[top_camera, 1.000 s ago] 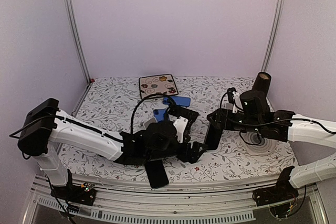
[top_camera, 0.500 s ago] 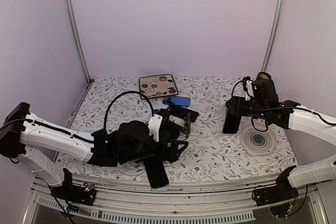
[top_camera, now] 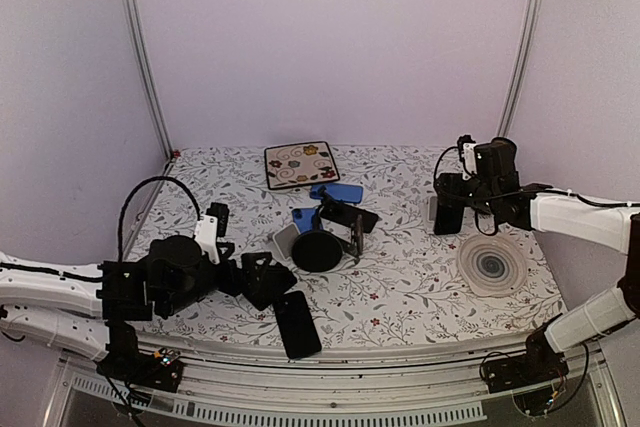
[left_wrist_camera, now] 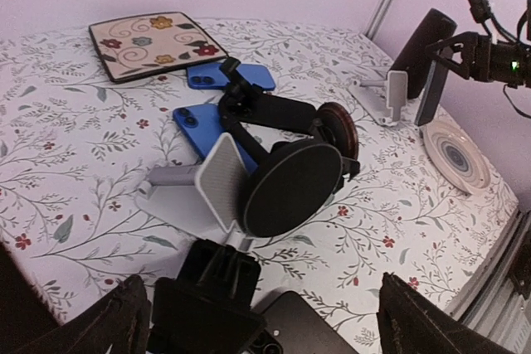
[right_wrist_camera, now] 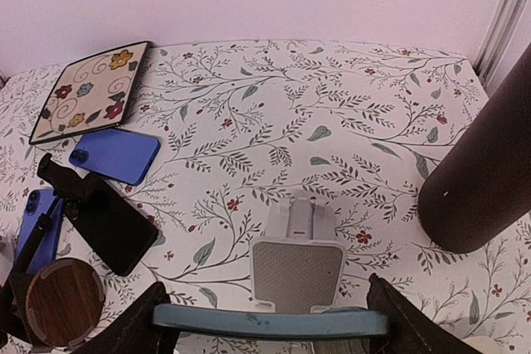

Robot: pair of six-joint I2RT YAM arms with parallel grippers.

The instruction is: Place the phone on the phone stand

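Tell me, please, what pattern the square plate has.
Square plate: cream, swirls and flowers; left wrist view.

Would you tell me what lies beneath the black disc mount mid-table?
A blue phone: its camera end shows, the rest hidden by the mount and grey stand.

place: robot lab test cell | walls point(top_camera: 330, 37): plain lilac panels closing three sides | frame: bare aluminium posts point(top_camera: 140, 57) in the back corners | bench point(top_camera: 420, 297): floral cloth cover, slotted metal rail point(top_camera: 330, 409) along the near edge | rig: two robot arms point(top_camera: 50, 282) bolted there, exposed wiring point(top_camera: 150, 365) at their bases
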